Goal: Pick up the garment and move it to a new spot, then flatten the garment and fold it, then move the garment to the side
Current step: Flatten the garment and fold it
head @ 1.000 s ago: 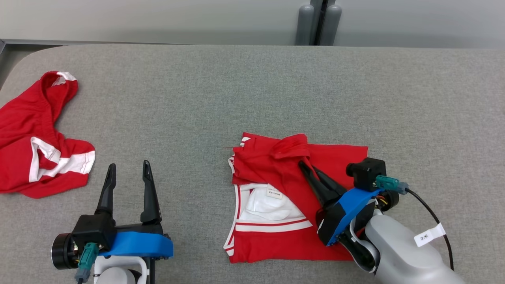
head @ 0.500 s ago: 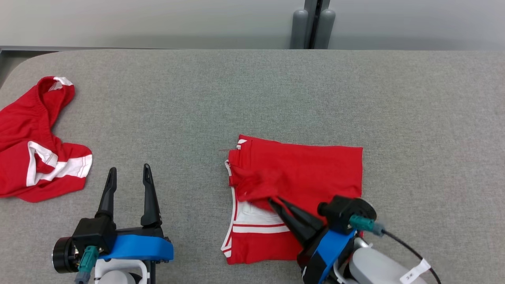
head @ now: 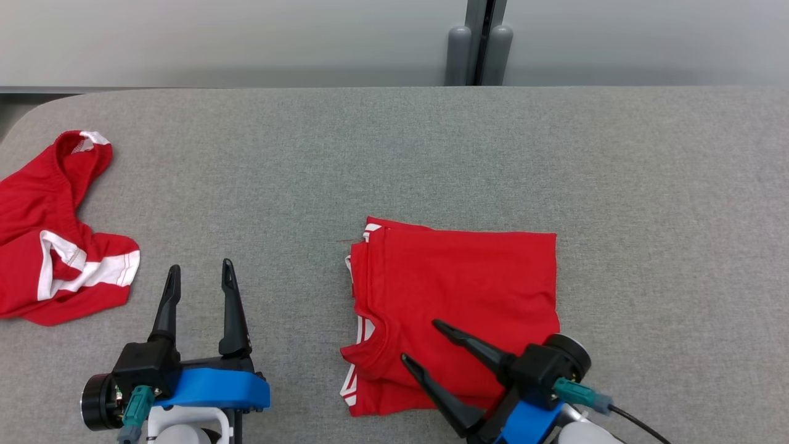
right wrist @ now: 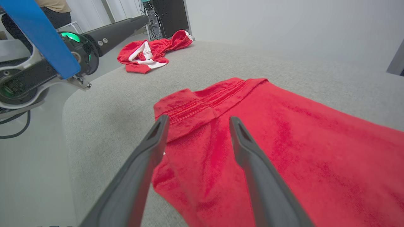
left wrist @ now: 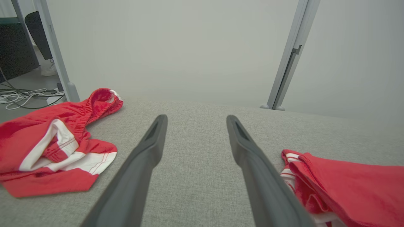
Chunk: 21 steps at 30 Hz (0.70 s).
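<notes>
Lying near the front edge of the grey table [head: 647, 185], right of centre, the garment [head: 456, 290] has wide bare surface behind it and to its right. I see it folded into a flat red rectangle, white trim peeking out at its left edge. My right gripper [head: 419, 340] hangs over its near side, fingers spread wide, gripping nothing. My left gripper [head: 201, 265] stands equally spread over bare table, between the garment and crumpled red shorts [head: 49, 246].
</notes>
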{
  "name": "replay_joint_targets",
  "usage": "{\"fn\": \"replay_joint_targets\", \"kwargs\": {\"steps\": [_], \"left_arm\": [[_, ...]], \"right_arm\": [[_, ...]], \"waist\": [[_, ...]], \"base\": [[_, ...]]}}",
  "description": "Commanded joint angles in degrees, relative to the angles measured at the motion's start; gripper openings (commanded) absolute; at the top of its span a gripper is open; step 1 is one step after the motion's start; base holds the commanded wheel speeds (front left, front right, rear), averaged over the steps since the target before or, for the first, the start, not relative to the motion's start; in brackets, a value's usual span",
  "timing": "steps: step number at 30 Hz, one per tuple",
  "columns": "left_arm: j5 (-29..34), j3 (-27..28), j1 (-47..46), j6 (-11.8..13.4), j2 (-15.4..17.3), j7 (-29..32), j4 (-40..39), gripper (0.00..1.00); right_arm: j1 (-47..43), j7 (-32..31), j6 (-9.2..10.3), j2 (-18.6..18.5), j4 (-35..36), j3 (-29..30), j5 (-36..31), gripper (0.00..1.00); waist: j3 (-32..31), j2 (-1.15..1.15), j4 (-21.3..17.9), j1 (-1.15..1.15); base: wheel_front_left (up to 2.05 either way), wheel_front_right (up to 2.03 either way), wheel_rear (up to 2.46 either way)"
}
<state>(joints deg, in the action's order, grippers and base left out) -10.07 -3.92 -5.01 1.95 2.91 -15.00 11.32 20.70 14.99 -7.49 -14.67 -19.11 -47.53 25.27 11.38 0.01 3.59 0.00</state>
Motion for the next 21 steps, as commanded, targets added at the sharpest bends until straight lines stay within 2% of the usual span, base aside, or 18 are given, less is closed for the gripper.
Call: {"fn": "replay_joint_targets", "kwargs": {"steps": [1, 8, 21], "left_arm": [[0.1, 0.3, 0.1, -0.2, 0.0, -0.2, 0.0, 1.00], [0.6, 0.6, 0.9, -0.6, 0.0, -0.2, -0.4, 1.00], [2.1, 0.9, 1.9, -1.4, 0.0, -0.2, -0.8, 1.00]], "right_arm": [[-1.3, 0.3, -0.01, -0.4, 1.0, 0.8, -0.4, 1.00], [-6.1, 0.2, -0.01, -0.7, 6.2, 10.4, -1.5, 1.00], [-13.8, 0.2, -0.01, 3.8, 10.0, 30.8, -5.4, 1.00]], "waist": [[-0.2, -0.01, -0.2, 0.00], [-1.0, -0.01, -1.2, 0.00], [-2.5, -0.01, -2.5, 0.00]], "base": [[0.00, 0.00, 0.00], [0.00, 0.00, 0.00], [0.00, 0.00, 0.00]]}}
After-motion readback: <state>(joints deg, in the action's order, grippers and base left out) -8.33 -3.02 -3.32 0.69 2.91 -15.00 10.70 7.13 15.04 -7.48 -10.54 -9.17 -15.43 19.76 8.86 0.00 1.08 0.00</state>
